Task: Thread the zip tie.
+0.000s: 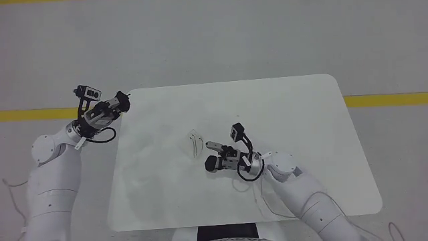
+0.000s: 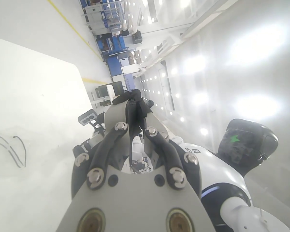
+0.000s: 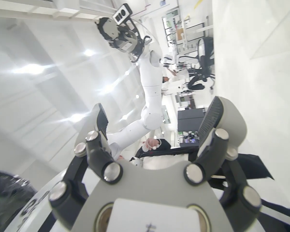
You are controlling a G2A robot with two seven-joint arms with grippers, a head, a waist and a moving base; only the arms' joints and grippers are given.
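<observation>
Plainly, nothing is threaded yet: the zip ties (image 1: 194, 143) lie loose near the middle of the smooth white table (image 1: 301, 120), thin curved plastic strips, each with a small head. Your right pincer (image 1: 211, 154) sits just beside them at their 4 o'clock, fingers apart and empty. Your left pincer (image 1: 124, 101), fingers together, hangs at their 10 o'clock by the table's corner. Pickup and threading remain.

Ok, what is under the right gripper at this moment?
White table shows around the open right gripper; the zip ties lie just beside it, not beneath. The spot directly beneath is covered by the gripper itself.
</observation>
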